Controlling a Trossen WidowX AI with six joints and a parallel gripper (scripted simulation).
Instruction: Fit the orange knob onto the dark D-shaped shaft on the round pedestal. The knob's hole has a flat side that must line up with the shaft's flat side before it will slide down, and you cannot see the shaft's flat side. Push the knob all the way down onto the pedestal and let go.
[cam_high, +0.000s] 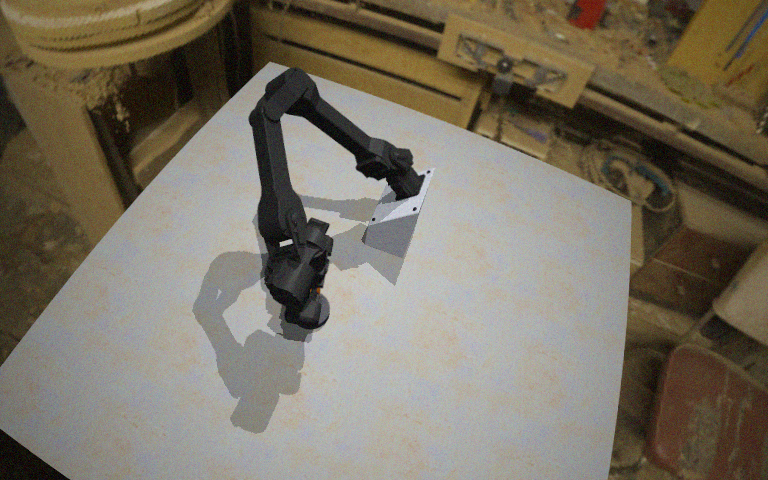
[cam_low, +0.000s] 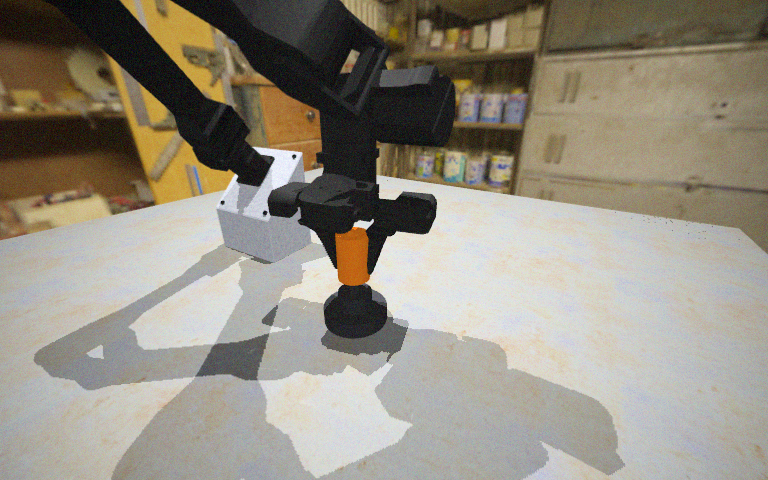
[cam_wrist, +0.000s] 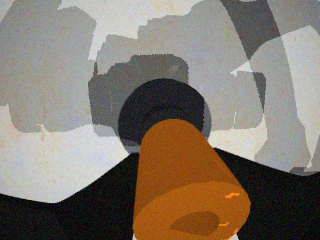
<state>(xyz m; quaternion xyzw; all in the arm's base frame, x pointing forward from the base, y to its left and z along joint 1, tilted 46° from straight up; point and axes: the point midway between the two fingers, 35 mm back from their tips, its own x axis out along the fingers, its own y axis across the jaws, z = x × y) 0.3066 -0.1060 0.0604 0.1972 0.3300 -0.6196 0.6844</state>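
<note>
The orange knob (cam_low: 352, 249) (cam_wrist: 180, 165) is an upright cylinder. In the top view only a sliver of it shows. My gripper (cam_low: 353, 268) is shut on the knob, one dark finger on each side. The round dark pedestal (cam_low: 355, 323) (cam_wrist: 134, 112) (cam_high: 324, 313) stands on the table directly below. Its dark shaft (cam_low: 355, 293) shows between the knob's lower end and the pedestal. The knob's lower end is at the shaft's top; whether it touches or sits slightly over it, I cannot tell. The shaft's flat side and the knob's underside are hidden.
A grey-white box (cam_high: 390, 234) (cam_low: 254, 232) with a slanted top stands behind the pedestal, with the arm's far end at its slanted face. The arm's shadows lie across the pale table (cam_high: 481, 339) (cam_low: 566, 283) around the pedestal.
</note>
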